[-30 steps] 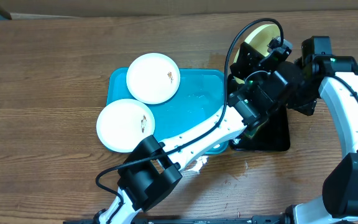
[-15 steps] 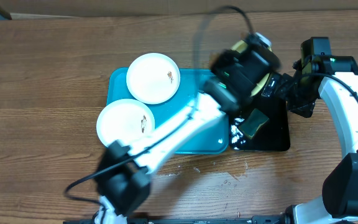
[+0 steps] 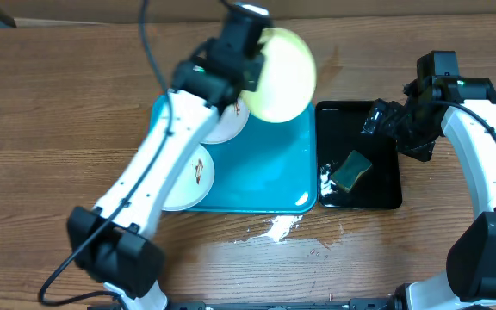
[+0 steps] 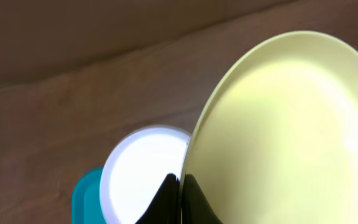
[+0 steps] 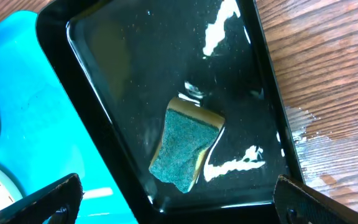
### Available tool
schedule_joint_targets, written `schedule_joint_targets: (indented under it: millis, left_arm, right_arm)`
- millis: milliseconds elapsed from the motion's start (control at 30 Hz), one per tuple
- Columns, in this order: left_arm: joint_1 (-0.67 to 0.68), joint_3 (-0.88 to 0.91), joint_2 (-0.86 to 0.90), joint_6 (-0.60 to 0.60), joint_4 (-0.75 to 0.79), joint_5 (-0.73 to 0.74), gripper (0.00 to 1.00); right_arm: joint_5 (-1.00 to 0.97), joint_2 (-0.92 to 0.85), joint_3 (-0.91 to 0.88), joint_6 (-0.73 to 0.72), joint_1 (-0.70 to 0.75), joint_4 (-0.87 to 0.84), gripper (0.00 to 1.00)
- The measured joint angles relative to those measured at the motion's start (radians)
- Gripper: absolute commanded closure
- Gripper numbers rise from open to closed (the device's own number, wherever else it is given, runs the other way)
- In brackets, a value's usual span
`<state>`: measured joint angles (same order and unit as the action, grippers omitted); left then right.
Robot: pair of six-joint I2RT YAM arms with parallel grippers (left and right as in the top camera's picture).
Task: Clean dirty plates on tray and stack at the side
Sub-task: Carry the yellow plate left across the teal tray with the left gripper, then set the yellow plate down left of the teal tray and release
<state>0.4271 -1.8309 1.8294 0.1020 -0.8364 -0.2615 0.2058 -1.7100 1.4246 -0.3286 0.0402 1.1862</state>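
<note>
A pale yellow-green plate (image 3: 281,76) is held aloft, tilted, above the far edge of the turquoise tray (image 3: 265,176). Its rim is pinched between the tightly closed fingers (image 4: 166,198) of the left gripper (image 3: 246,53). Two white plates lie on the left side of the tray, the far one (image 3: 231,127) and the near one (image 3: 195,176), and a small brown smear is seen on the near one. The right gripper (image 3: 384,116) is poised fully spread and empty over the black tray (image 3: 386,198), where a green sponge (image 5: 185,149) lies among streaks of foam.

The step in hand is judged to be the carrying of a wiped plate to its stacking place. For the next move, a bare patch of table beside the tray must be chosen. The plate must be levelled and lowered clear of the white plates, and released only once it is resting.
</note>
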Motion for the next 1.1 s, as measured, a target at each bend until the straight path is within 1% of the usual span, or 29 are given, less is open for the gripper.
schedule_joint_targets:
  millis: [167, 333, 433, 567, 600, 667, 800, 967, 1100]
  left_arm:
    - [-0.228, 0.000, -0.036, 0.065, -0.154, 0.142, 0.96]
    - [-0.477, -0.001, -0.038, 0.106, -0.266, 0.252, 0.96]
    - [-0.613, 0.000, -0.038, 0.118, -0.290, 0.280, 0.96]
    - [-0.739, 0.027, -0.040, 0.135, -0.293, 0.287, 0.96]
    - [-0.750, 0.035, -0.041, 0.137, -0.290, 0.287, 0.96]
    - [-0.797, 0.095, -0.043, 0.148, -0.263, 0.269, 0.96]
    - [-0.834, 0.238, -0.045, 0.168, -0.159, 0.233, 0.96]
    - [-0.837, 0.415, -0.045, 0.193, 0.010, 0.167, 0.96]
    - [-0.837, 0.517, -0.045, 0.214, 0.120, 0.121, 0.96]
  right_arm:
    - [0.000, 0.000, 0.000, 0.001, 0.000, -0.001, 0.00]
    - [0.000, 0.000, 0.000, 0.003, 0.000, 0.000, 0.00]
    - [0.000, 0.000, 0.000, 0.004, 0.000, -0.002, 0.00]
    - [0.000, 0.000, 0.000, 0.004, 0.000, -0.001, 0.00]
    - [0.000, 0.000, 0.000, 0.004, 0.000, -0.001, 0.00]
    - [0.000, 0.000, 0.000, 0.005, 0.000, -0.001, 0.00]
    - [0.000, 0.000, 0.000, 0.005, 0.000, -0.001, 0.00]
    - [0.000, 0.000, 0.000, 0.008, 0.000, -0.001, 0.00]
    - [0.000, 0.000, 0.000, 0.008, 0.000, -0.002, 0.00]
